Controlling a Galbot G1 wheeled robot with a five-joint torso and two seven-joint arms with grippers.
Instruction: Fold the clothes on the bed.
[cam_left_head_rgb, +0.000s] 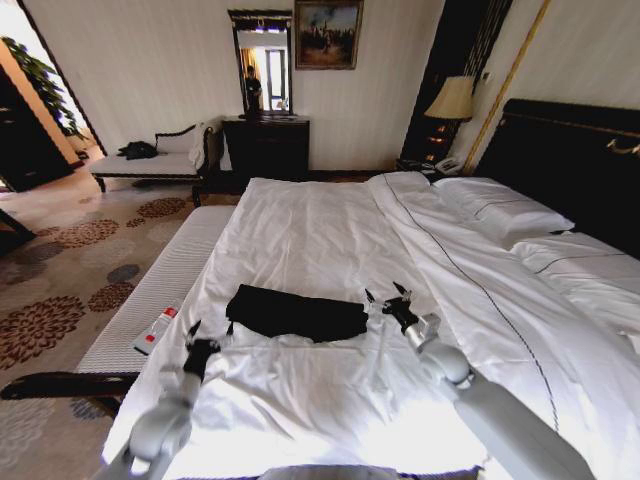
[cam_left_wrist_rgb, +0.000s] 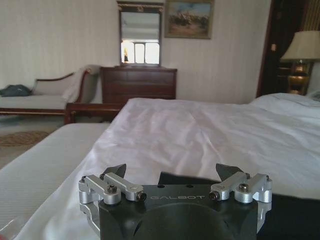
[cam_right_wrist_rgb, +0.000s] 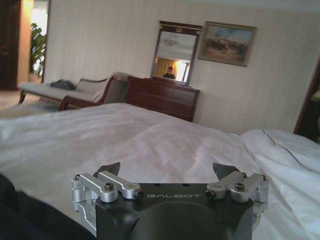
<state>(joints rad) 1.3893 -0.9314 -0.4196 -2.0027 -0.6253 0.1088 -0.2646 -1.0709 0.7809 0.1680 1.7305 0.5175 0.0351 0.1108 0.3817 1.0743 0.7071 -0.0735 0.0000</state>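
— Grippers? — My left gripper (cam_left_head_rgb: 210, 330) and right gripper (cam_left_head_rgb: 385, 296), both spread, flank the shirt (cam_left_head_rgb: 296, 313).
— Shirt? — A folded strip on the bed (cam_left_head_rgb: 330, 230); soft, limp, I'd pinch its end corners.

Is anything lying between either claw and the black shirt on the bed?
Nothing visible does. The black soft-fabric T-shirt, already folded into a strip, lies on the white-sheeted bed. The left claw and right claw, both open, sit by its two ends with only bare sheet between.
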